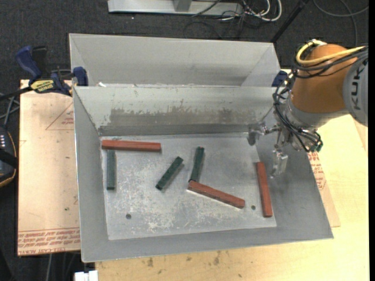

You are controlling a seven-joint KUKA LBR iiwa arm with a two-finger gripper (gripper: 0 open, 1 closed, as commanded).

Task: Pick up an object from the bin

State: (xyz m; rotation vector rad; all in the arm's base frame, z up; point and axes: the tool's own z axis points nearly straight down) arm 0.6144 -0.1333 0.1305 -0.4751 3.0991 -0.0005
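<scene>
Nearest the camera lies the bare, scuffed floor of the grey metal bin (176, 220), with six small bars scattered on it beyond that. Closest on the right, a long red rectangular bar (264, 191) lies almost lengthwise front to back, near the right wall. Just left of it, apart, a second red rectangular bar (215, 194) lies slanted across the floor's middle. Further back are three dark green rectangular bars: one (110, 170) lying front to back near the left wall, one (169, 173) slanted left of centre, and one (197, 164) nearly upright in the view, its near end close to the slanted red bar's left end. The gripper (279, 164) hangs low at the right, just beside the far end of the right-hand red bar; how its jaws stand cannot be told, and nothing shows between them. Behind, a third red bar (130, 146) lies crosswise near the back wall at left. The orange-covered arm (319, 81) rises over the bin's far right corner.
</scene>
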